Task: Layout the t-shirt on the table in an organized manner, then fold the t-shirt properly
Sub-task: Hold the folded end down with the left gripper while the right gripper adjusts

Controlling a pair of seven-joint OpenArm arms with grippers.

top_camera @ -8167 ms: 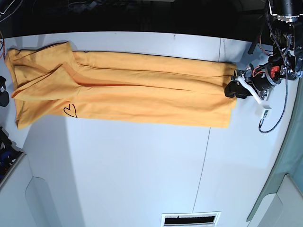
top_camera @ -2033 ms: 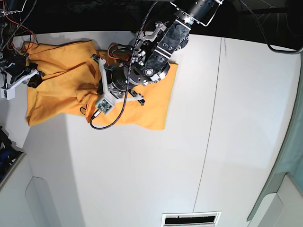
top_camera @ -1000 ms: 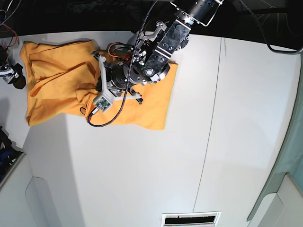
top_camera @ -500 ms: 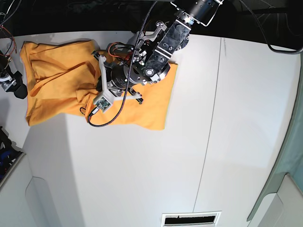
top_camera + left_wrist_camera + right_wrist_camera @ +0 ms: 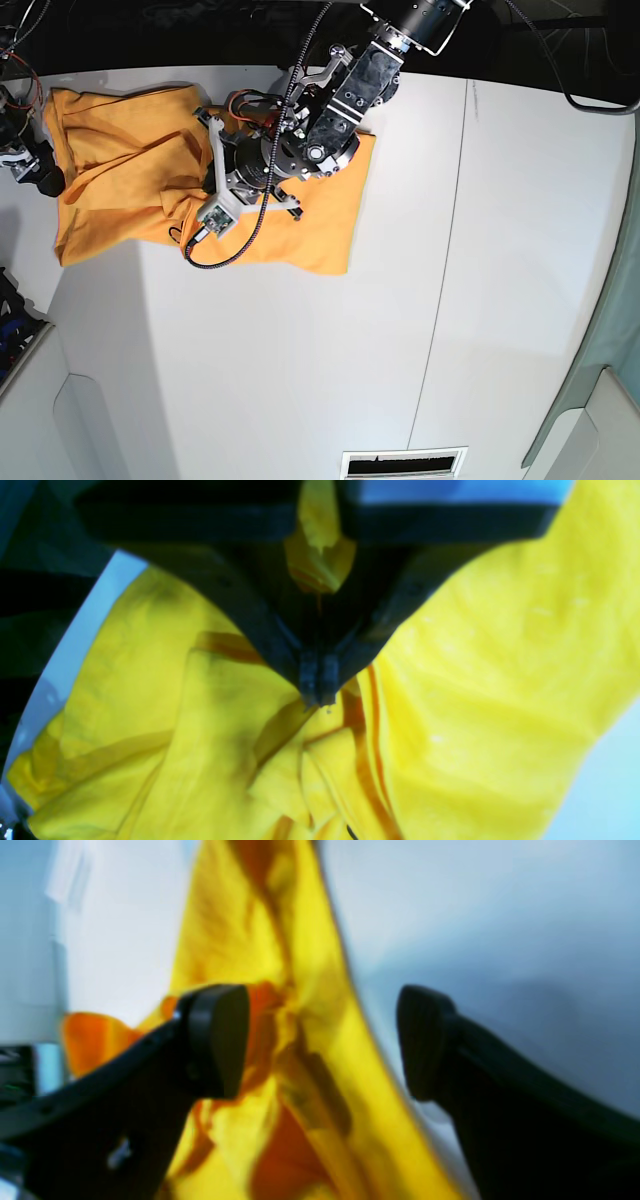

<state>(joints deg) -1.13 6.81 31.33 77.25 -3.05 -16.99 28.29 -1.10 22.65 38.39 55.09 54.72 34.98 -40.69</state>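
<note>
so going left to right in the base view: the right hand (image 5: pixel 38 172) sits at the far left edge of the counter (image 5: pixel 480 300), just off the sleeve end of the t-shirt (image 5: pixel 120 170), fingers (image 5: pixel 217 1040) spread wide with nothing between them. from its own camera the cloth runs right under the gap, a rumpled ridge of fabric below and ahead of the tips, not pinched. move right and the left hand (image 5: pixel 318 690) is pressed down on the middle of the shirt, tips squeezed together with a bit of orange-yellow fabric caught up between them. looks like it's holding the far hem it carried over, so the shirt lies roughly in half with the free edge under that hand and the bunched sleeve part beyond it toward the other arm. what i'd worry about: if the left hand lifts without letting go cleanly, the pinched layer comes up with it and drags the fold open again. the fabric under it is already creased and layered, so it could also be gripping more than one layer, which would pull the whole stack askew. and if the right hand closes where it hovers, it could grab that loose ridge and skew the sleeve side. everything right of the shirt is just bare counter.
</note>
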